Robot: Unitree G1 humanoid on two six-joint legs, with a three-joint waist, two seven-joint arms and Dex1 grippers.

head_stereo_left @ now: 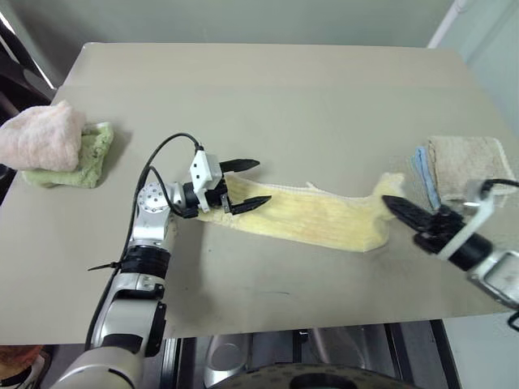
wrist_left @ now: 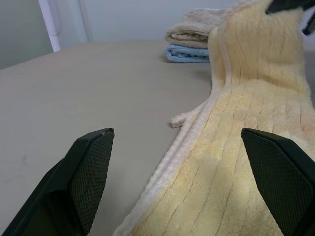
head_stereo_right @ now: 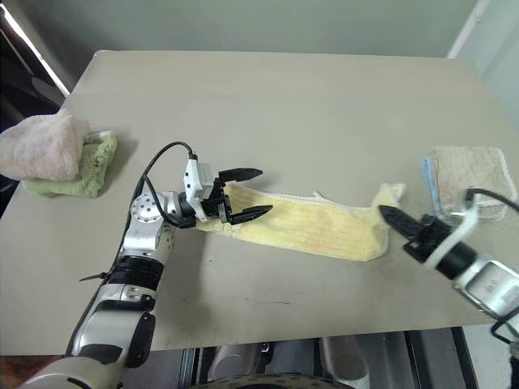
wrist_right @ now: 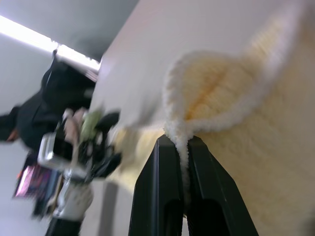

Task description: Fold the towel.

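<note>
Towel (head_stereo_left: 312, 217) as landmark: pale yellow terry, strung out in a long strip across the near half of the table (head_stereo_left: 268, 97). Right gripper (head_stereo_left: 395, 208) clamped on the hem at its right end, that corner lifted. Left gripper (head_stereo_left: 246, 185) spread wide, straddling the left end, gripping nothing. Looks soft, light, floppy; sags between grips. Best pinched at hem corners. Beyond the right end: beige towel (head_stereo_left: 469, 164) stacked on a blue one (head_stereo_left: 422, 172).

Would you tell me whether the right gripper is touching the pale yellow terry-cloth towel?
Touching. The right wrist view shows the right gripper shut on the hem of the pale yellow terry-cloth towel.
</note>
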